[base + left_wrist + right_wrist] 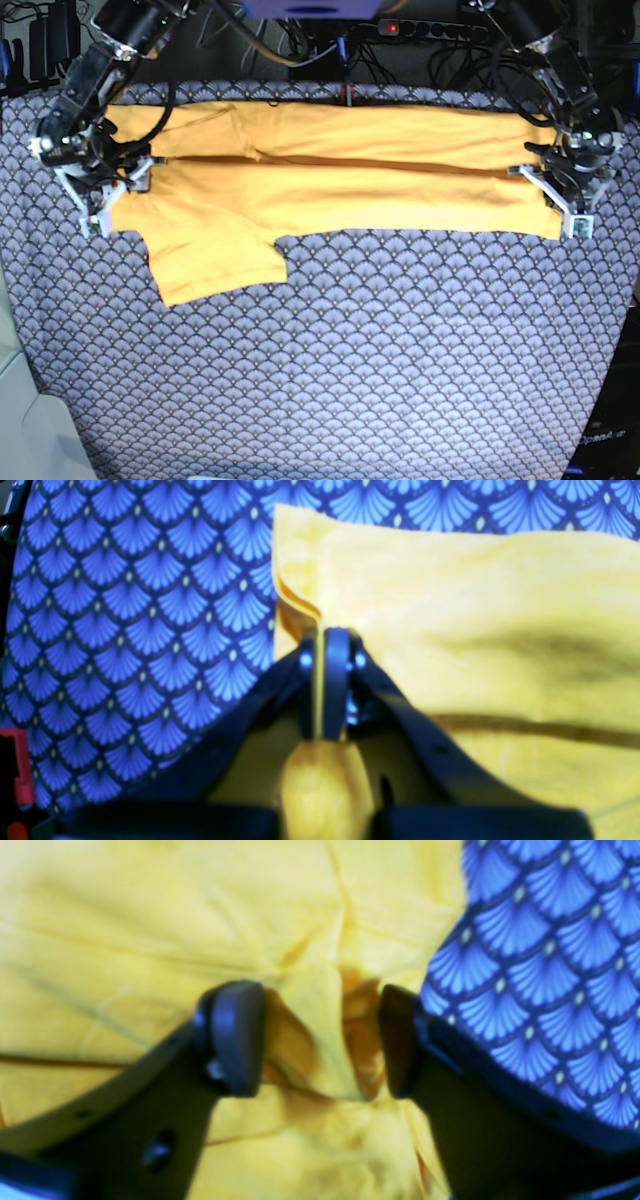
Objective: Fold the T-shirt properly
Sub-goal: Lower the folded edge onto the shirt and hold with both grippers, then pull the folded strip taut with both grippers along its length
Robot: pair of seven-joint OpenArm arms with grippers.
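Base view shows the T-shirt (340, 170) stretched as a long band across the far part of the patterned cloth (330, 370) on the table, spanning from the right claw (100, 195) to the left claw (565, 195), one sleeve hanging toward the near side just beside the right claw. The left claw (327, 680) is clenched on a thin fold at the shirt's edge (fabric bunches behind its fingers), with the cloth to one side. The right claw (320, 1040) stands parted, a raised pucker of shirt between its fingers (235, 1035) but not pinched.
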